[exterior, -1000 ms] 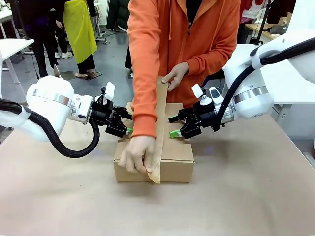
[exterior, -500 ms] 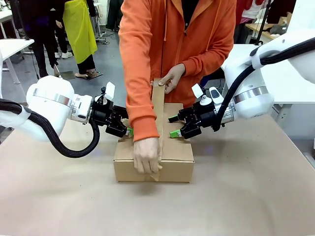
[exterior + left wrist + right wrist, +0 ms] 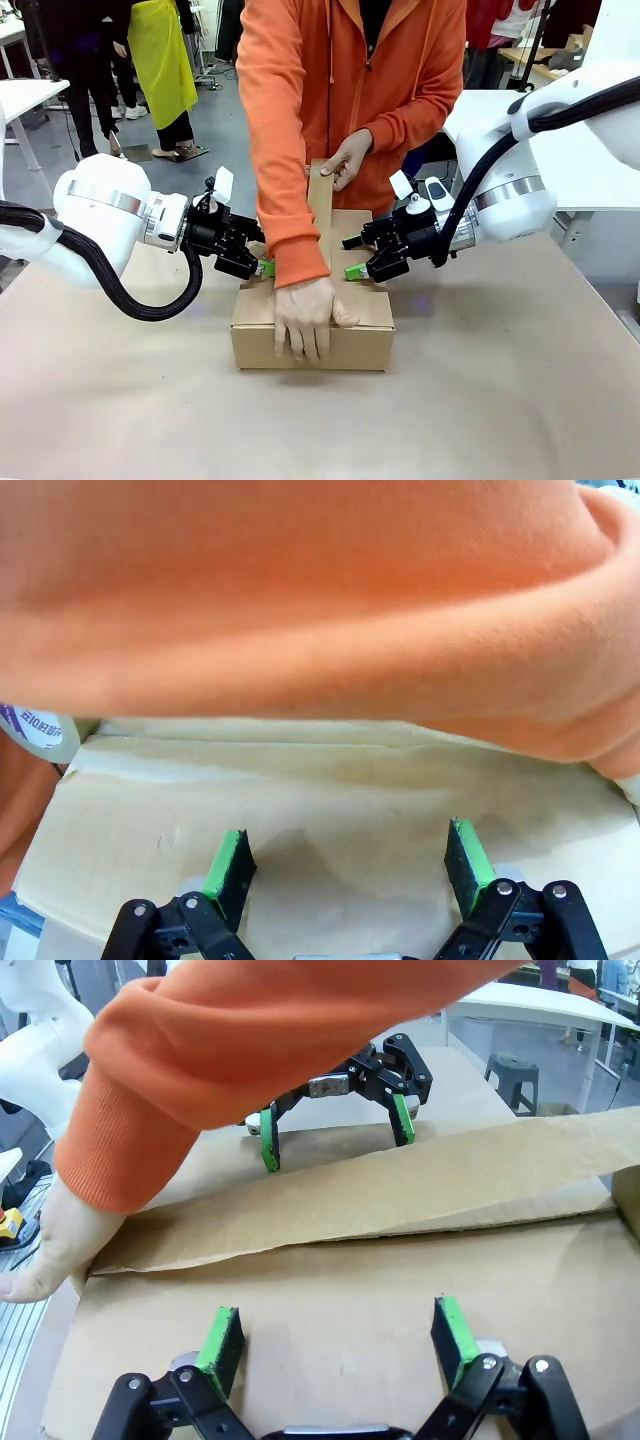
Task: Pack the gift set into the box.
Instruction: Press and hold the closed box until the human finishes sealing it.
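The box (image 3: 360, 318) is a brown carton with its flaps down, in the middle of the table. A person in an orange hoodie runs a brown strip of tape (image 3: 320, 200) along its top seam. One hand (image 3: 306, 318) lies flat over the front edge and the other hand (image 3: 347, 158) holds the strip up at the back. My left gripper (image 3: 262, 264) stands open over the box's left flap (image 3: 340, 790), under the orange sleeve (image 3: 300, 600). My right gripper (image 3: 352, 258) stands open over the right flap (image 3: 330, 1290), beside the strip (image 3: 400, 1195). The gift set is hidden.
The brown paper-covered table (image 3: 500, 400) has free room in front and to both sides of the box. The person's arm crosses between my grippers. Across the box stands my left gripper (image 3: 335, 1125). White tables stand in the background.
The person's front hand moved from the strip's front end to lie flat over the front edge, pulling the strip straight onto the seam. Both grippers stayed put.
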